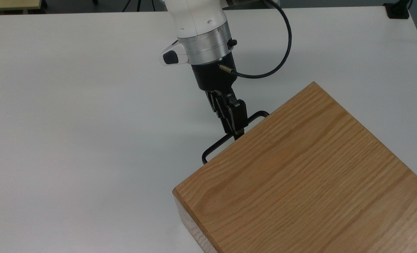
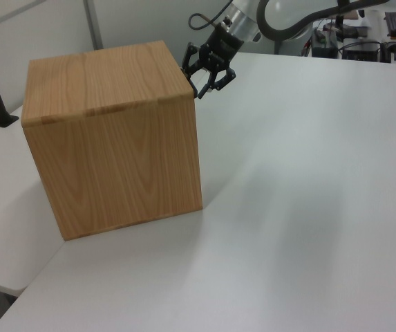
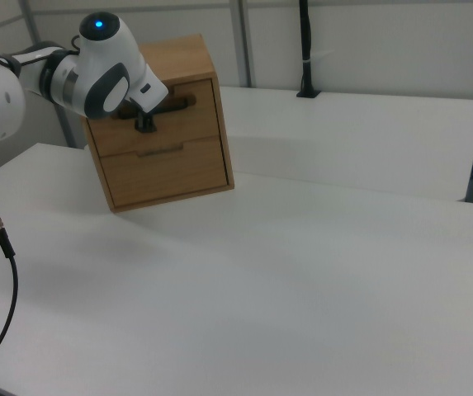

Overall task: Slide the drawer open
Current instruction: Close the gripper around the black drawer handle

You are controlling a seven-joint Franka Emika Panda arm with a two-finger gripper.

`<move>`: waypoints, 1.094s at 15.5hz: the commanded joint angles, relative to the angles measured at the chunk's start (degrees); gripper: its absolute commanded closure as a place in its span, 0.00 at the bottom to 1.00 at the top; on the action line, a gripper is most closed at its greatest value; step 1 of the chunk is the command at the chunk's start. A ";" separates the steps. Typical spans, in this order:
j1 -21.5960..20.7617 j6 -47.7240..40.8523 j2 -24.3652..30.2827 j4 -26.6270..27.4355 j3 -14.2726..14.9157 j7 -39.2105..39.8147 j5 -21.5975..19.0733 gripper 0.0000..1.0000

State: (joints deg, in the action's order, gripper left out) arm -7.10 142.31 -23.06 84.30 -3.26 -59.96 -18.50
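One oak casing (image 1: 299,175) is seen in the top view on the white table (image 1: 71,123), with the drawer's black bar handle (image 1: 215,144) sticking out past the casing's upper-left edge. The gripper (image 1: 237,133) is placed at the middle of that handle, tips right against the casing edge; whether the fingers are clamped on the bar cannot be told. A black cable (image 1: 278,59) is looped off the wrist, above the casing.

Left view: the gripper (image 2: 203,81) is seen at the casing's (image 2: 115,152) top right edge, fingers (image 2: 215,81) spread apart, straddling the handle end (image 2: 191,86). No contact can be confirmed.

Right view: two drawer fronts are shown on the casing (image 3: 182,54). The drawer (image 3: 158,115) is the upper one, flush with the casing, shut. The gripper (image 3: 144,124) is set at its handle (image 3: 182,103), partly hidden by the white arm body (image 3: 96,70). The lower drawer (image 3: 163,169) sits directly beneath.
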 commanded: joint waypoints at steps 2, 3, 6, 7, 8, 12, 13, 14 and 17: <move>0.68 0.07 0.82 -1.24 0.28 -0.69 -0.13 0.79; 0.86 -0.02 1.18 -1.24 0.28 -0.42 -0.05 0.86; 0.86 -2.12 2.32 -0.97 0.36 -0.16 1.79 1.00; 0.60 -2.04 2.23 -0.89 0.28 -0.25 3.02 1.00; 0.51 -2.04 2.15 -0.89 0.28 -0.25 4.07 1.00; 0.42 -2.04 1.88 -0.71 0.28 -0.16 5.23 1.00; 0.42 -2.04 1.79 -0.71 0.19 -0.16 5.58 1.00; 0.42 -2.04 1.79 -0.62 0.27 -0.16 5.75 0.90; 0.42 -2.04 1.71 0.08 0.19 -0.07 6.54 0.66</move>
State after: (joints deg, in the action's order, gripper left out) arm -6.27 141.28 -21.73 82.78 -3.12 -59.83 -13.44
